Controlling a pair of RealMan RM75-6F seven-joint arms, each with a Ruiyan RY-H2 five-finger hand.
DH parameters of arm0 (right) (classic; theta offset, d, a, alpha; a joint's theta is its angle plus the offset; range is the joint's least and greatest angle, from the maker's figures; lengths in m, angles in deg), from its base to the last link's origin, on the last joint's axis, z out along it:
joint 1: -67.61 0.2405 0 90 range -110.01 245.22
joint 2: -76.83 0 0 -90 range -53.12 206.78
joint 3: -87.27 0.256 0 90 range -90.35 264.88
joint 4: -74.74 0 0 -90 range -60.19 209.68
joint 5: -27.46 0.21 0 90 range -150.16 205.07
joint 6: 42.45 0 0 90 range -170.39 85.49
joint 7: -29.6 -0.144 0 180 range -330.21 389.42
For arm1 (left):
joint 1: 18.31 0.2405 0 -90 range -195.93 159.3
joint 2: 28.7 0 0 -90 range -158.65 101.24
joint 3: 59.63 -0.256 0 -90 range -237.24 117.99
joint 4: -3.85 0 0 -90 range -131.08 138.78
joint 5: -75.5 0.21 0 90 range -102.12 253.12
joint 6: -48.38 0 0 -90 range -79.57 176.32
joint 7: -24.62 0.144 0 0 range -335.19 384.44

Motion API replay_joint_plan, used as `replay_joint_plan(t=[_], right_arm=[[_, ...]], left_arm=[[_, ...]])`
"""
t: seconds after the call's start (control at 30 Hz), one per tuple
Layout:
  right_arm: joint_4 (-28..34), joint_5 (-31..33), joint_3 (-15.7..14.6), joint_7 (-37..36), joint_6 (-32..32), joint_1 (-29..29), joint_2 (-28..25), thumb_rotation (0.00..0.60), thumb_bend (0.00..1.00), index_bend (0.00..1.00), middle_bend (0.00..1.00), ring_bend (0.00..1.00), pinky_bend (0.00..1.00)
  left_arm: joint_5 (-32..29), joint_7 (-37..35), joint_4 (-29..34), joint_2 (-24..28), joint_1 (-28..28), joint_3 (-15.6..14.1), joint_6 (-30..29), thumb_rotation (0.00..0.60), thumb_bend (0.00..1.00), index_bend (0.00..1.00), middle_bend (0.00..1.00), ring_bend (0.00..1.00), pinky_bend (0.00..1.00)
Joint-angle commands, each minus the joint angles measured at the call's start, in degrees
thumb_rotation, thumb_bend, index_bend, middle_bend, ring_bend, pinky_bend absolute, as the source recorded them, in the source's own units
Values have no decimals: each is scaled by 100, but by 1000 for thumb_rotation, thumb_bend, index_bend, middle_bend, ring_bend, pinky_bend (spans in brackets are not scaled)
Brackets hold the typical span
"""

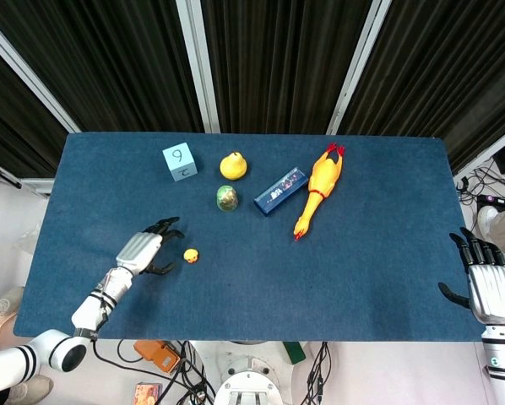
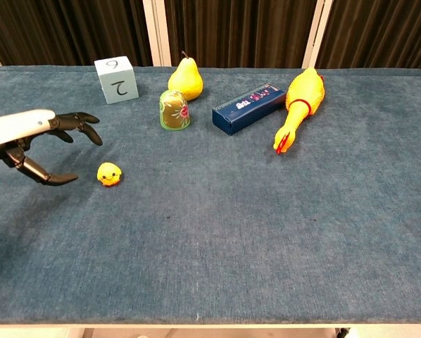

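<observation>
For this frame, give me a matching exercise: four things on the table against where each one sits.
Things:
1. chick
2. cube
3. rubber chicken
4. pear

Places:
A. right of the blue box
B. just behind the green egg
C. beside the left hand, fingers spread
D. far left corner of the group, digits on its faces

Pairs: 1-C, 2-D, 3-A, 4-B

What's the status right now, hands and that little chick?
Left hand open, beside the chick, not touching. Right hand open at the table edge. Nothing between left hand and chick.
</observation>
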Motion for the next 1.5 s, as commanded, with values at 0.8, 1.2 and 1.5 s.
replay_joint_plan(t=[0.8, 1.2, 1.5], right_arm=[[19, 10, -7, 54, 40, 27, 12, 600, 260, 203, 151, 227, 210], [19, 11, -5, 51, 49, 36, 6, 600, 260, 202, 151, 228, 210], [16, 22, -2, 53, 60, 44, 5, 600, 260, 202, 151, 228, 210]], left_arm=[[-55, 105, -78, -316, -293, -66, 135, 600, 260, 333, 3, 0, 159], [-174, 169, -246, -458, -453, -23, 263, 600, 274, 363, 16, 0, 159], [-234, 189, -344, -444, -555, -31, 387, 600, 294, 397, 27, 0, 159]])
